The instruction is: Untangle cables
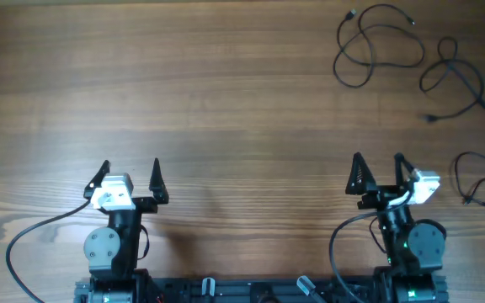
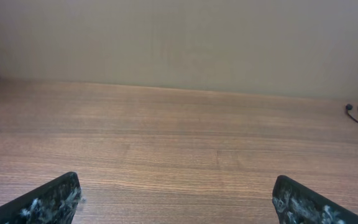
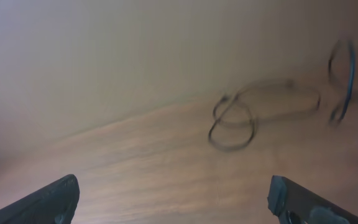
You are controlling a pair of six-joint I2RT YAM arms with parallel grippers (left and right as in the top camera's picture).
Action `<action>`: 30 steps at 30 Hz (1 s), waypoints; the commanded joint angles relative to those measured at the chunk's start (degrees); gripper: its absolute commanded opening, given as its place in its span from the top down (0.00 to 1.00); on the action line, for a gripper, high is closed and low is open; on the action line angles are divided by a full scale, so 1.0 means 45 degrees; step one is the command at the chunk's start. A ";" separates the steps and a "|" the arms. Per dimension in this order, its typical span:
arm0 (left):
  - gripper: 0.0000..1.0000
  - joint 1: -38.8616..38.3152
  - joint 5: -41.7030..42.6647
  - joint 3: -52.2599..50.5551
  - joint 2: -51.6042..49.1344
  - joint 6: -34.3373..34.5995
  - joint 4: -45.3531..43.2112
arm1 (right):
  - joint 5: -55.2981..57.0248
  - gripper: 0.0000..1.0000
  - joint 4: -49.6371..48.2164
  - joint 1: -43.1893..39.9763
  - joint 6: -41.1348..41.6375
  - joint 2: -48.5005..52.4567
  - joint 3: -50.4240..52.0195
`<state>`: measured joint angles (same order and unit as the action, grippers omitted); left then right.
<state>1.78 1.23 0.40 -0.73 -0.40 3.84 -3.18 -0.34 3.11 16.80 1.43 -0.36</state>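
Overhead, we are holding our left hand (image 1: 130, 162) and right hand (image 1: 378, 156) with jaws wide apart, gripping nothing, over the desk (image 1: 226, 101); the cables (image 1: 375, 46) are lying in loose separate strands well ahead of the right hand, another near its right side.

Noted on the brown wooden table (image 1: 226, 93), far right side: a thin black looped cable (image 1: 338, 61), a second thin black cable (image 1: 453, 67) just beside it, and a third thin black cable (image 1: 478, 155) at the right edge. The three are not touching. The left gripper (image 1: 130, 165) and right gripper (image 1: 378, 158) are held wide open, well apart from the cables.
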 commanded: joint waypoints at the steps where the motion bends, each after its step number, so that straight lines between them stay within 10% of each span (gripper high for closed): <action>1: 0.00 0.0058 0.0194 -0.0019 0.0102 -0.0194 0.0107 | -0.0253 0.00 0.0058 -0.0015 -0.3512 -0.0277 0.0015; 30: 0.00 0.0058 0.0194 -0.0019 0.0087 -0.0194 0.0107 | -0.0160 0.00 0.0063 -0.0019 -0.3978 -0.0272 0.0015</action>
<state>1.78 1.23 0.40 -0.73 -0.38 3.84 -3.42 0.03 3.11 -0.34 1.15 -0.36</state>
